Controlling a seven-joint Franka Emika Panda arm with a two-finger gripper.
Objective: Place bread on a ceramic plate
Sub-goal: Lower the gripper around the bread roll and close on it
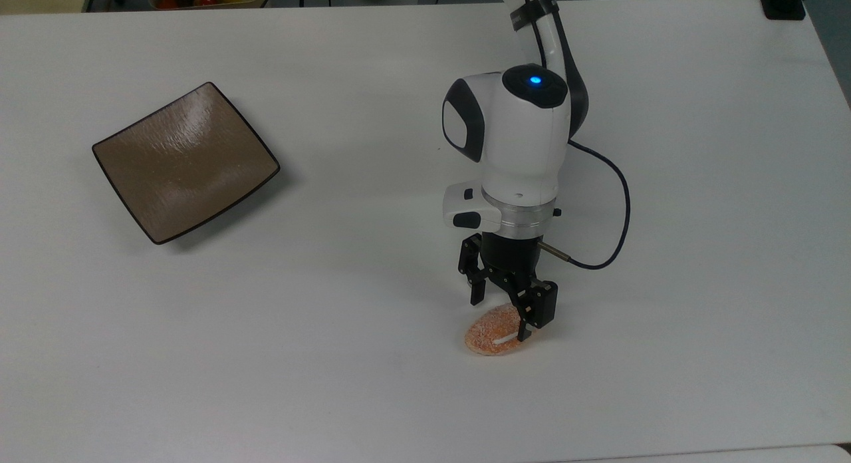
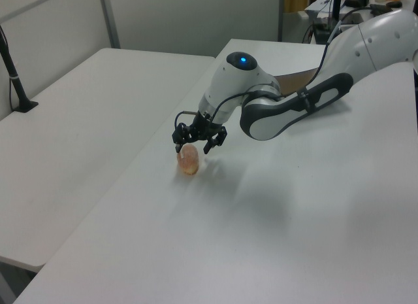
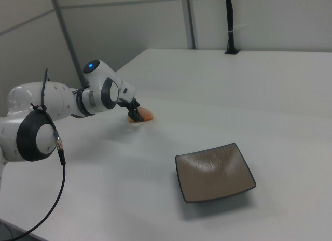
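Low in the middle of the top view, the black two-finger end effector (image 1: pixel 500 314) straddles the small oval orange-brown sugar-speckled bread (image 1: pixel 490 332) on the white surface (image 1: pixel 332 356), fingers spread apart and not clamped. One finger covers part of the bun's white stripe. The square glossy brown ceramic plate (image 1: pixel 183 160) lies bare in the upper left, well apart.

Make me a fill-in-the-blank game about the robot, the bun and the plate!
1. The bun lies on the white ______.
2. The plate has ______ on it.
3. The end effector is open, with one finger on each side of the ______.
4. The plate's colour is ______.

Missing words: table; nothing; bun; brown
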